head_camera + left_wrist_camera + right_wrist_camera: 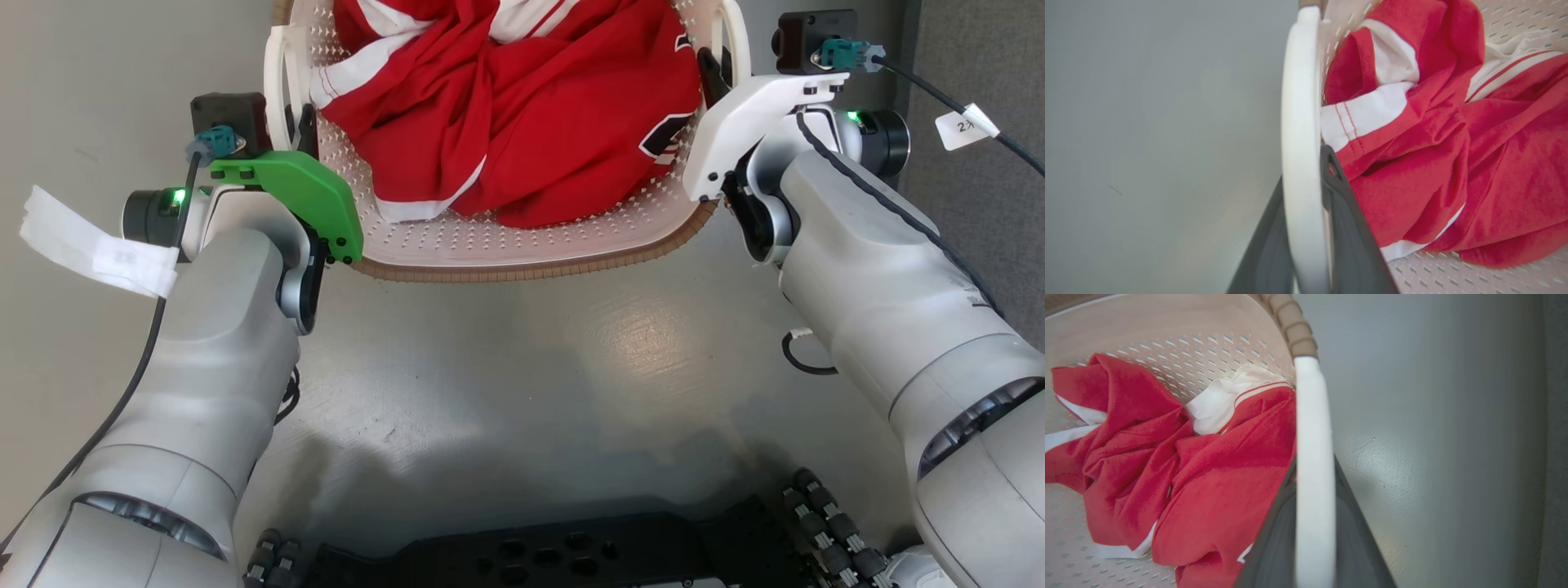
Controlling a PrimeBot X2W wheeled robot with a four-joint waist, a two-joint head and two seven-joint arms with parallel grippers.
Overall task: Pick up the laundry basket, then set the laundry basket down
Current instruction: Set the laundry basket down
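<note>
Around both hands lies smooth pale grey floor (522, 351), glossy, with one bright patch of glare. Outward of the right hand (1315, 477) runs a darker grey strip (980, 188) of flooring. From the left wrist trails a black cable with a strip of white paper tape (98, 245); from the right wrist, another black cable with a small white tag (963, 126).

Between the two hands sits the small oval cream-white perforated plastic laundry basket (506, 237), with a brown woven-look rim (531, 269) along the near edge. Piled inside, inward of each hand, is a crumpled red garment with white bands (522, 106), pressing close against the inner fingers.

The left hand (1303, 192) is clamped on the left white side handle (1298, 102), one dark finger inside the basket and one outside. The right hand is clamped likewise on the right white side handle (1310, 416).

The opening faces up. The handles run in line with the fingers on either side. The far part is cut off at the head view's top edge, so the long axis cannot be told for certain.
</note>
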